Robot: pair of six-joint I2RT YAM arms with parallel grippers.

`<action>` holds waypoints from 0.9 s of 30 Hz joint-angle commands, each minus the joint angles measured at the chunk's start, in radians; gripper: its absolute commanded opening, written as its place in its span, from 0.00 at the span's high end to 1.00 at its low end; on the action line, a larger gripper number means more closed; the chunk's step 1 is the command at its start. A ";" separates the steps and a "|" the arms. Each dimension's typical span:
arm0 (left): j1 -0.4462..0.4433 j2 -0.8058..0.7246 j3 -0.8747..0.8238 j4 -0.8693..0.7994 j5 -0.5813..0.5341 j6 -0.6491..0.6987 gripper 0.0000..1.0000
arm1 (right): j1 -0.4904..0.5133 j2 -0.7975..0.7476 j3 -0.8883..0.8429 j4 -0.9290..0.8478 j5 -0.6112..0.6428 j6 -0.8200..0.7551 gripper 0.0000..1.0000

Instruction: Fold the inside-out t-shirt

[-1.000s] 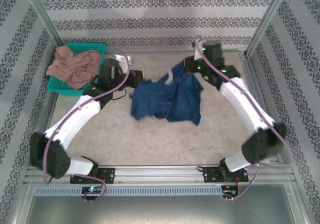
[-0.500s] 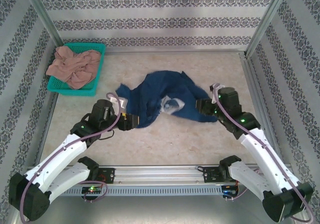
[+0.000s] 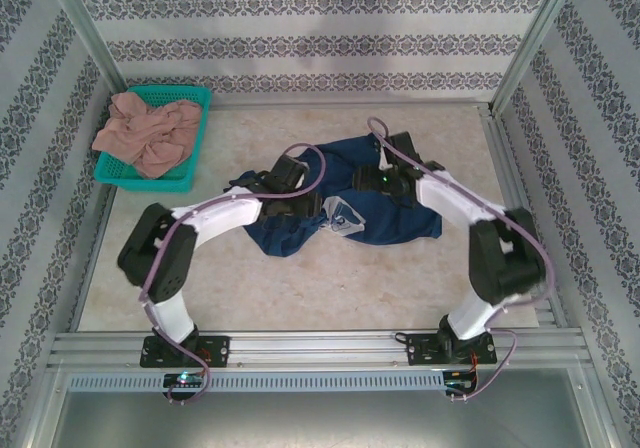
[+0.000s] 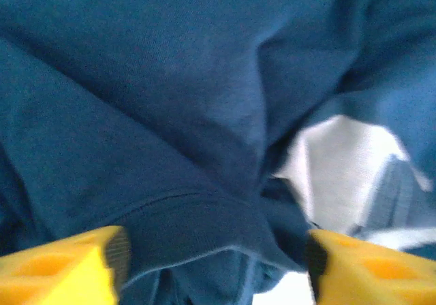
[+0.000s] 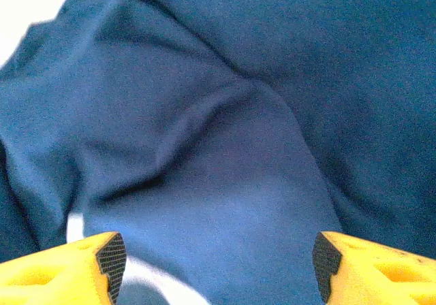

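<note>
Top external, crumpled navy t-shirt [image 3: 400, 223], soft matte cloth, deep creases

Left end effector [image 4: 214, 257] and right end effector [image 5: 218, 257] have released the t-shirt [image 3: 395, 223] and moved above its middle.

Top camera looks down from above and behind the arm bases, with the whole table [image 3: 300, 288] in frame. The left wrist camera sits tight over the t-shirt [image 4: 170, 80], the left gripper [image 4: 216, 261] at its bottom edge. The right wrist camera peers just as close past the right gripper [image 5: 218, 264]. That navy cloth is what all three views share.
</note>
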 commanded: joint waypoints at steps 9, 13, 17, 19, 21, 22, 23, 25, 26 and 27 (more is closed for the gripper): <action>0.079 -0.090 -0.135 0.228 0.081 -0.027 1.00 | 0.020 0.462 0.462 -0.044 -0.226 -0.031 0.57; 0.120 -0.277 -0.234 0.197 0.096 -0.043 1.00 | 0.000 0.371 0.411 -0.009 -0.320 -0.041 1.00; 0.162 -0.499 -0.272 0.075 0.121 -0.015 1.00 | -0.040 0.014 0.122 0.130 -0.388 -0.012 1.00; 0.181 -0.601 -0.276 -0.001 0.130 -0.004 1.00 | -0.036 -0.172 -0.004 0.118 -0.397 -0.009 1.00; 0.195 -0.679 -0.277 -0.062 0.158 0.011 1.00 | -0.016 -0.331 -0.113 0.090 -0.373 -0.005 1.00; 0.198 -0.710 -0.274 -0.092 0.183 0.018 1.00 | 0.004 -0.412 -0.165 0.072 -0.348 -0.008 1.00; 0.200 -0.732 -0.268 -0.112 0.218 0.029 1.00 | 0.026 -0.479 -0.204 0.061 -0.320 -0.012 1.00; 0.200 -0.770 -0.239 -0.175 0.273 0.057 1.00 | 0.086 -0.604 -0.279 0.053 -0.244 -0.025 1.00; 0.201 -0.786 -0.224 -0.206 0.265 0.068 1.00 | 0.110 -0.642 -0.307 0.063 -0.204 -0.024 1.00; 0.203 -0.803 -0.210 -0.234 0.257 0.079 1.00 | 0.133 -0.669 -0.333 0.073 -0.158 -0.017 1.00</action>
